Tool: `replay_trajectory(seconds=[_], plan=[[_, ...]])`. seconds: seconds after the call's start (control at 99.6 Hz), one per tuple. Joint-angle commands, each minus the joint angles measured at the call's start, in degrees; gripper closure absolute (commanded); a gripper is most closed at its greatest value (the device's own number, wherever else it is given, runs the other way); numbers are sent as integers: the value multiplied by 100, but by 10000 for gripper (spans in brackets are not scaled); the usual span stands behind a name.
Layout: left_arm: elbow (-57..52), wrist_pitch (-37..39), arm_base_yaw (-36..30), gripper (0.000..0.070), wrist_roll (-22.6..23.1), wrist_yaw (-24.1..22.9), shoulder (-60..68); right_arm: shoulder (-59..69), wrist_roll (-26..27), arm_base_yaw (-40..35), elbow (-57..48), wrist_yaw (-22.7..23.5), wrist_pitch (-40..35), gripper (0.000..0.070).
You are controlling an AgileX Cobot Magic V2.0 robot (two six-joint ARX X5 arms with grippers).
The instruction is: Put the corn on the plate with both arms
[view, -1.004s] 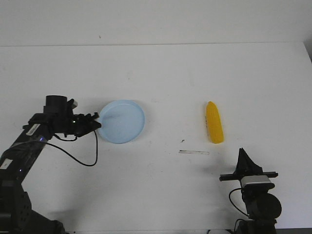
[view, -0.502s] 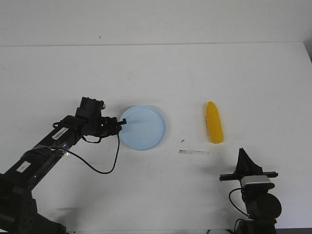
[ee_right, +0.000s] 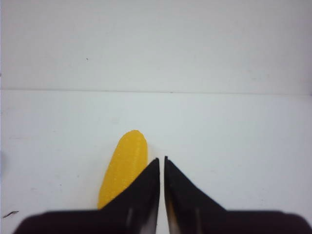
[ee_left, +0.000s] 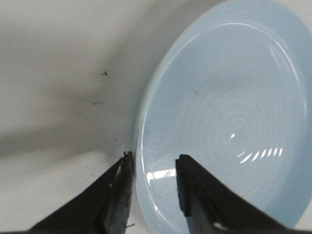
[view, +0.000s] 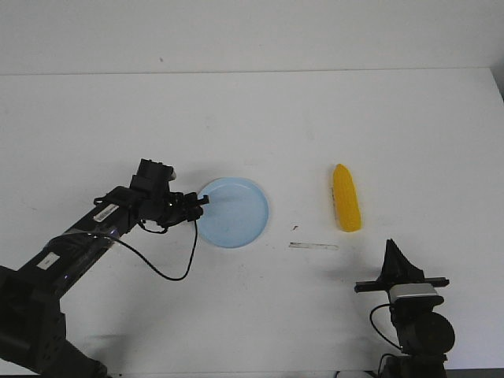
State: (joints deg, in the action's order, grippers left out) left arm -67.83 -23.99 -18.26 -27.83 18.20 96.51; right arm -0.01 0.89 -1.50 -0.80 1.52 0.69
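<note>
Corn [view: 346,209]: lies flat on the white counter [view: 315,126], on the robot's right side, well apart from the plate; its long axis runs roughly away from the robot. It is untouched.

Corn, handling: judged light and rigid, a moulded toy with a finely pebbled skin in the right wrist view [ee_right: 123,165]. The round, tapering body may roll or squirt out of a narrow grip. Best hold is judged to be across the thick middle, jaws square to the long axis, not near the narrow end.

Plate [view: 233,212]: pale blue, shallow, resting on the counter left of centre. Judged light, stiff and glossy, so liable to slide if pushed rather than held.

Left pincer [view: 198,202]: at the plate's left edge, toward its far side. The left wrist view shows the rim [ee_left: 141,146] running between the two fingers [ee_left: 192,187], one finger inside the plate and one outside. Jaws are narrowly apart with the rim in the gap; firm contact cannot be confirmed, so a grasp cannot be told.

Right pincer [ee_right: 162,168]: clenched, fingertips nearly touching, holding nothing. It sits low near the robot's base [view: 394,260], with the corn ahead of it and slightly to one side.

Risk: the rim is thin and slick, so a pinch there may slip. The right jaws must be spread wide before they can take the corn.
</note>
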Motion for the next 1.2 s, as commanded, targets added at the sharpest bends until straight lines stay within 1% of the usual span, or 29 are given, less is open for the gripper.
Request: replay_trajectory(seconds=[0.0,0.1,0.171,0.331,0.452,0.552,0.642,0.743,0.843,0.974,1.024,1.114,1.195], plan=[[-87,9,-13,494,7,24,83,9,57,-11,9,0,63,685],[-87,13,7,495,212,17,-286,9,57,-11,9,0,63,686],[-87,15,44,495,363,-76,-498,9,57,-11,9,0,63,686],[-87,35,153,497,728,-743,-1193,9,57,-11,9,0,63,685],[-52,164,343,510,1080,-1113,-1766,9,57,-11,9,0,63,685],[131,505,588,587,1528,-1123,-2299,9,57,-11,9,2,63,686],[415,887,855,590,1794,-1123,-2824,9,57,-11,9,0,63,685],[855,1344,1180,597,1952,-1128,-3451,9,57,-11,9,0,63,685],[1425,1893,1515,700,1991,-1132,-4144,9,57,-11,9,0,63,685],[2175,2428,1886,700,2031,-1132,-5099,9,57,-11,9,0,63,685],[2402,2455,2000,700,2223,-1137,-5429,9,57,-11,9,2,63,685],[2881,2450,2218,699,2712,-1137,-6126,9,57,-11,9,0,63,685],[3303,2452,2350,699,2833,-1137,-6767,9,57,-11,9,2,66,685]])
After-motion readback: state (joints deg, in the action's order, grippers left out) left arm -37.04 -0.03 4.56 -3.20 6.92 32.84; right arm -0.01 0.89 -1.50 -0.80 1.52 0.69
